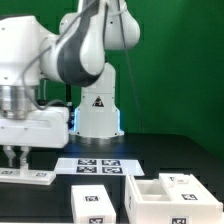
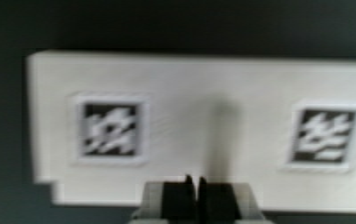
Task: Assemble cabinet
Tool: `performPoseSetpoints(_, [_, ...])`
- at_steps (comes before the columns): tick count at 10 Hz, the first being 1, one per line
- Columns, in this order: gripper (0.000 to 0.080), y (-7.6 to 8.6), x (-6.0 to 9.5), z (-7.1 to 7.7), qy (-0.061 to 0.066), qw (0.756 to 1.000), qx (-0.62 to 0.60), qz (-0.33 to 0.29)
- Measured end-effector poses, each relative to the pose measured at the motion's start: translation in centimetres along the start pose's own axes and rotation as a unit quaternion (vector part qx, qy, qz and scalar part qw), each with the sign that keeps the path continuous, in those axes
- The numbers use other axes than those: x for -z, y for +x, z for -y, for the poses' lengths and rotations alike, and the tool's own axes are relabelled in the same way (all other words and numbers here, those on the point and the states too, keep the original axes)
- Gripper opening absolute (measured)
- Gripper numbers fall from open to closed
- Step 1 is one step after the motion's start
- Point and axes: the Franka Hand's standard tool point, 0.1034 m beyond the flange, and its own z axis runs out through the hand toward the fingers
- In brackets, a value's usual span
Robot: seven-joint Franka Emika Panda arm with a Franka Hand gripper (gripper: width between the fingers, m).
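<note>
The arm (image 1: 70,50) bends low, its gripper (image 2: 189,186) clenched, fingers pressed together; the cabinet box (image 1: 160,196) sits open-topped well away from the gripper, toward the exterior view's right, a loose panel (image 1: 95,203) just beside it; the marker board (image 1: 95,165) lies nearer the gripper; a small two-tag panel (image 2: 201,100) lies flat directly beneath the fingertips.

Exterior view: bright, even light. White arm (image 1: 80,45) nearly blown out, dark bench (image 1: 170,160) swallows detail. Low-res, slightly soft. Wrist view: heavy blur, panel (image 2: 201,90) edges fuzzy, tags (image 2: 107,127) smeared and unreadable, thin shadow streak above the tool (image 2: 189,183), corners dim.
</note>
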Motion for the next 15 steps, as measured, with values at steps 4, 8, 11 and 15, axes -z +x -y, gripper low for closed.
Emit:
performPoseSetpoints(4, [0.0011,0.1,0.0,-0.3,-0.003,1.0,-0.011,-0.003])
performPoseSetpoints(8, [0.0516,0.6,0.7,0.2,-0.001,1.0,-0.005,-0.009])
performPoseSetpoints(11, [0.0777,0.7,0.3,1.1,-0.009,1.0,0.006,-0.013])
performPoseSetpoints(15, [0.0797,0.2,-1.0,0.2,-0.028,0.999,0.009,-0.013])
